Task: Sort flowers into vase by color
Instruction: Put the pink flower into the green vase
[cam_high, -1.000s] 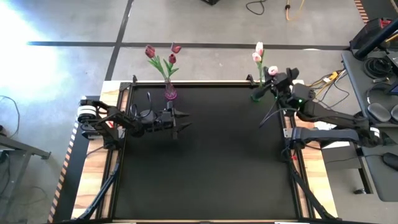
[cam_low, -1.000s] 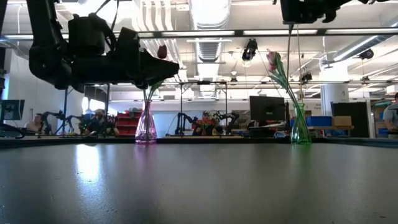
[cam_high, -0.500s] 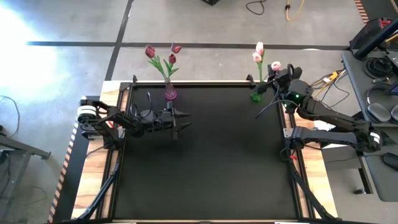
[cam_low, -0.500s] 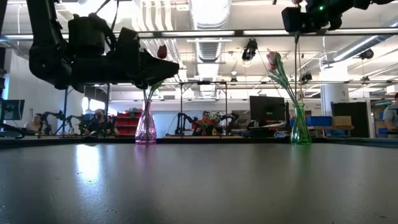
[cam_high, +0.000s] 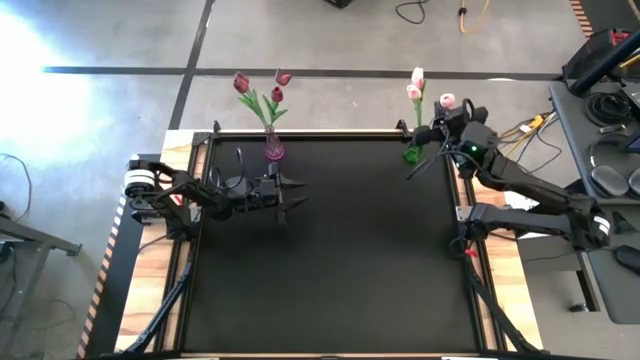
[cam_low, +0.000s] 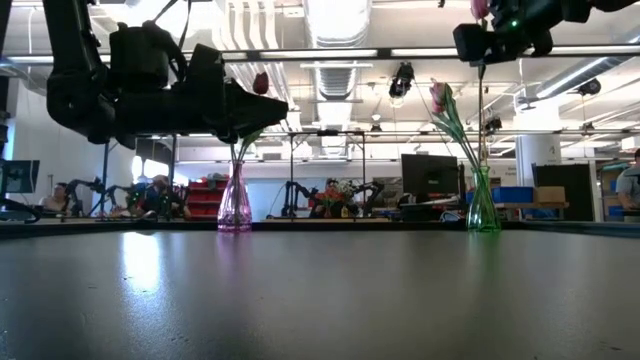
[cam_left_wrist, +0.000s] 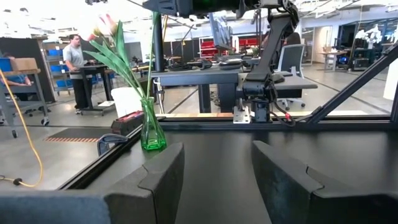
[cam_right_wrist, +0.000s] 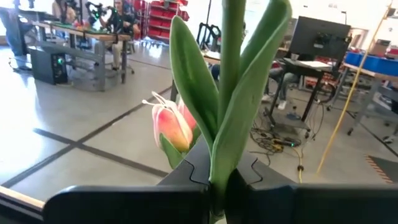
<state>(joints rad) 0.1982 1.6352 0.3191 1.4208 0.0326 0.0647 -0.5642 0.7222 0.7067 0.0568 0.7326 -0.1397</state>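
A pale pink-white tulip (cam_high: 447, 101), slim, with a long green stem and broad smooth leaves, is clamped at the stem in the right gripper's (cam_high: 446, 128) jaws, high above the green glass vase (cam_high: 411, 154) at the table's (cam_high: 330, 260) far right corner. That vase holds two pink-white tulips (cam_high: 413, 84). The purple glass vase (cam_high: 273, 150) holds three maroon tulips (cam_high: 259, 86). Beside it hovers the left gripper (cam_high: 293, 196), jaws apart and empty.
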